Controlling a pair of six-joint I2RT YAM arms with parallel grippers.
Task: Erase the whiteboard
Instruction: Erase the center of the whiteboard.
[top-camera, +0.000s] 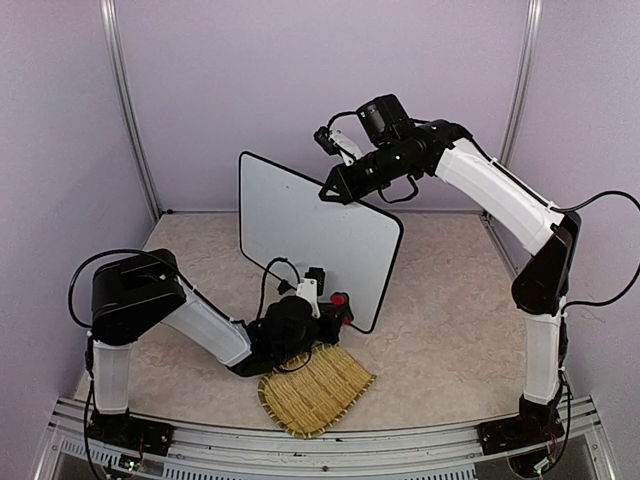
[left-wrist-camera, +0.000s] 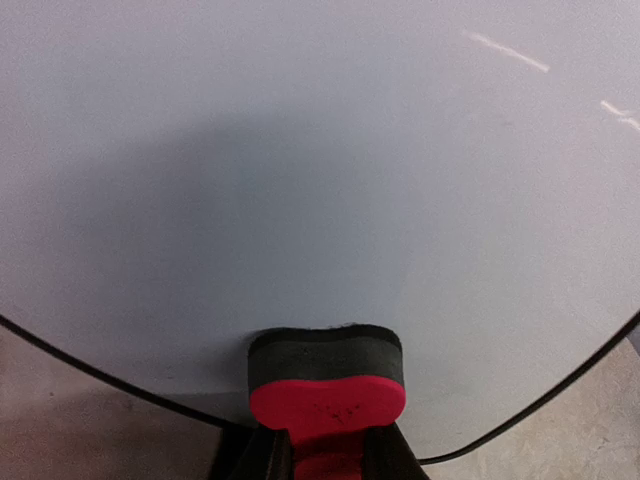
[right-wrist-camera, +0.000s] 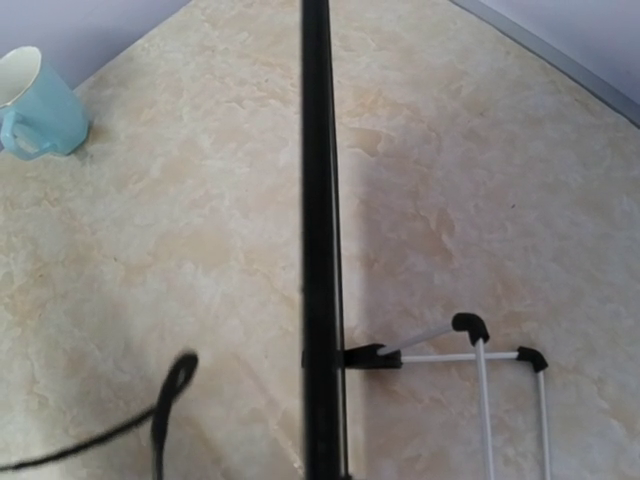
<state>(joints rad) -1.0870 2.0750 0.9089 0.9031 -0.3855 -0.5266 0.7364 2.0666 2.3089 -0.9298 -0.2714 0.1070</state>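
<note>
Grips the whiteboard (top-camera: 300, 225) by its top rim with the right gripper (top-camera: 330, 192), jaws clamped on it, upright at mid-desk (top-camera: 450, 330); presses a red-and-black eraser (left-wrist-camera: 327, 385) to the blank lower face with the left gripper (left-wrist-camera: 328, 455), jaws clamped on the eraser. Shows, from above only, a woven straw mat (top-camera: 312, 390) just before that gripper. Reveals, from the right wrist alone, a white wire stand (right-wrist-camera: 480, 350) touching the rim on one side, a pale blue mug (right-wrist-camera: 35, 105) and black cable (right-wrist-camera: 165, 405) on the other.
</note>
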